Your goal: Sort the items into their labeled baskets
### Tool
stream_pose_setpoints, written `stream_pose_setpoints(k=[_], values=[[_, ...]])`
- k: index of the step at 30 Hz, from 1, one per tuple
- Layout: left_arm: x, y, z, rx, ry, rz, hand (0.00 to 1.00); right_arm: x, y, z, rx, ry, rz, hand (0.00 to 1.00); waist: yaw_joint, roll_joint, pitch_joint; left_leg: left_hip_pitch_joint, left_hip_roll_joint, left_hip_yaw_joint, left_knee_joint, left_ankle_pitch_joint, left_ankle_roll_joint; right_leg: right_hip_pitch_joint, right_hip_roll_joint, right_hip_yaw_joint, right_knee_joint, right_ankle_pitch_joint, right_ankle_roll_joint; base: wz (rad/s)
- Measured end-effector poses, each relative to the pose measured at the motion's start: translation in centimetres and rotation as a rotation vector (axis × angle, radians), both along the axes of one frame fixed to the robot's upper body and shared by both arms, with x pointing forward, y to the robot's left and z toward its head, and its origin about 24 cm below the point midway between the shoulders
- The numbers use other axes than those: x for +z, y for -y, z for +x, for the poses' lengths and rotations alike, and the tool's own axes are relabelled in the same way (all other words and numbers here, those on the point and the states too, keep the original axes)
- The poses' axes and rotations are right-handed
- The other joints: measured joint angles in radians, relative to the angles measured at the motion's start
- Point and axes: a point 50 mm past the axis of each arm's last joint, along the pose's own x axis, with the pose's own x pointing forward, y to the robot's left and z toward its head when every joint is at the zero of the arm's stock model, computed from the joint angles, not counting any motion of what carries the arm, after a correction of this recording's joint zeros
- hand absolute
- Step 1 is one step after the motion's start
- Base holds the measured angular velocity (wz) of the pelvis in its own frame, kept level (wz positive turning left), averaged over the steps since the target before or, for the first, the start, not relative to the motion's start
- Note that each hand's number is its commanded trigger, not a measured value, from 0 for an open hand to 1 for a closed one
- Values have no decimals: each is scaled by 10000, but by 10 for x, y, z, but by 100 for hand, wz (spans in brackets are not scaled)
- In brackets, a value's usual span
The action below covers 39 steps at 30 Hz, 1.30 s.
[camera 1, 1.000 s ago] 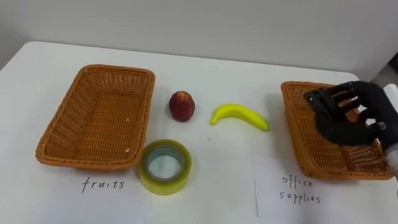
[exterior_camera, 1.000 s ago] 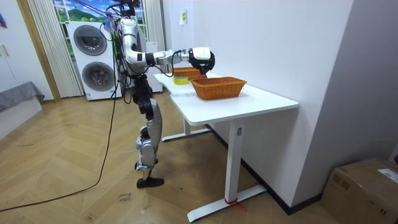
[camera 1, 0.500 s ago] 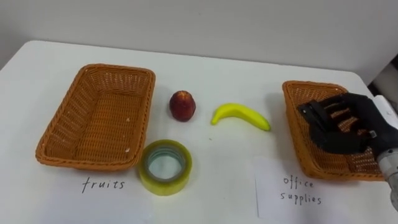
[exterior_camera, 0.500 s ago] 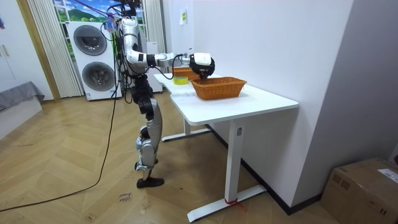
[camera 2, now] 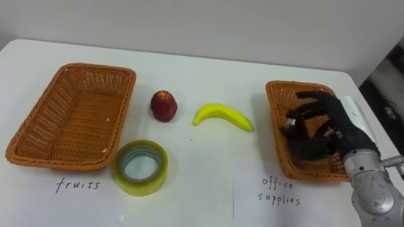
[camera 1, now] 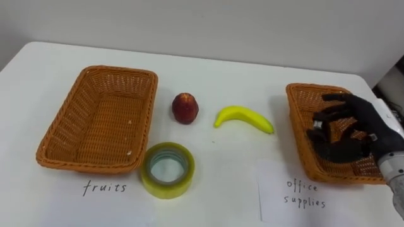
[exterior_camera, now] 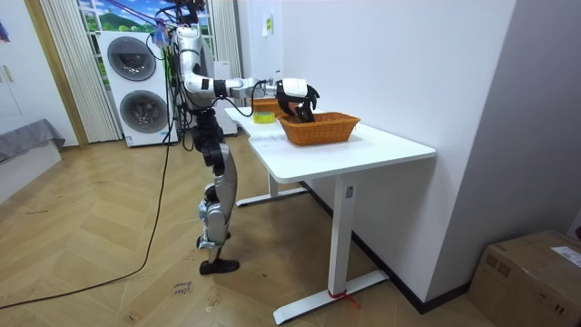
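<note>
while the right hand (camera 1: 350,129) hangs low inside the office-supplies basket (camera 1: 297,120), fingers curled w/ nothing seen in them, the sorting looks barely begun: both baskets appear empty. the tape roll (camera 1: 167,169) lies flat on the bench (camera 1: 221,75), right up against the front corner of the fruit basket (camera 1: 69,113). the red fruit (camera 1: 185,107) and the banana (camera 1: 243,117) lie btwn the two baskets, apart from each other.

risks from here, as a guess:
- curled fingers sit close to the wicker wall, so lifting out could snag the rim and drag or tip the light basket.
- a reach from the right toward the tape can pass in front of the banana; a low wrist could knock it along.
- pressing on the tape could shove it into the fruit basket's wall and shift that basket.
- the round fruit may roll off if nudged rather than gripped.
</note>
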Motion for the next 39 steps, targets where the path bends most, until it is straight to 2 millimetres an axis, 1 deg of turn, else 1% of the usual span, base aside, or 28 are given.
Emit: stream_pose_setpoints(k=[9,23,31,39], values=[[0,-1,0,7,43,93,0,-1,-1,0,88,-81,25,0,1,16,-40,2,1,2,3,0,0,-6,0,10,14,0,0,0],[1,-1,1,9,76,145,0,-1,-1,0,90,-84,26,0,-3,24,-73,-1,2,2,4,0,0,-14,1,14,21,1,-1,0],[1,-1,1,2,87,149,0,-1,-1,0,158,-162,29,0,-5,18,-72,5,-1,-2,4,0,0,-10,-7,4,17,0,0,0],[0,0,1,-44,83,156,0,1,-1,1,112,-42,-146,0,-36,6,-49,-9,-3,2,6,0,1,3,-7,-6,2,-1,1,0]])
